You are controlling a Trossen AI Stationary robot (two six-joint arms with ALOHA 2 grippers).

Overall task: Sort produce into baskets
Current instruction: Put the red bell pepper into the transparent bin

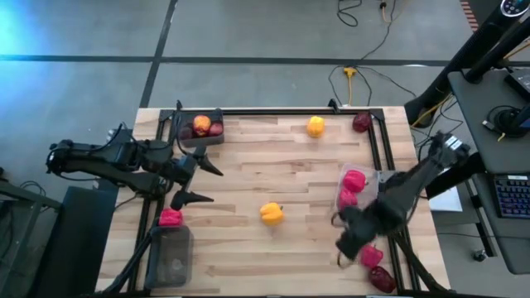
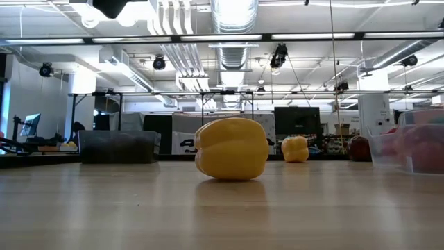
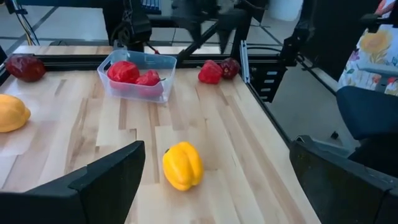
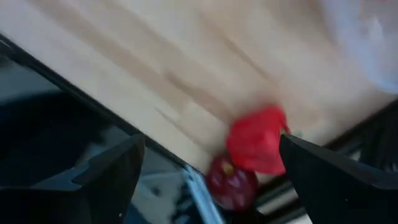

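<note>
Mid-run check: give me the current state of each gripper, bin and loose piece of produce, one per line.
Left gripper: open, empty, over the table's left side.
Right gripper: open, empty, above the loose red pepper.
Clear bin: holds two red peppers.
Far dark bin: holds an orange fruit and dark red pieces.
Near dark bin: looks empty.
Centre yellow pepper: loose on the table.

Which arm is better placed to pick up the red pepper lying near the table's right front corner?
Right. The right gripper hovers open beside that red pepper, which shows in its wrist view next to a dark apple. The left gripper is open across the table.
</note>
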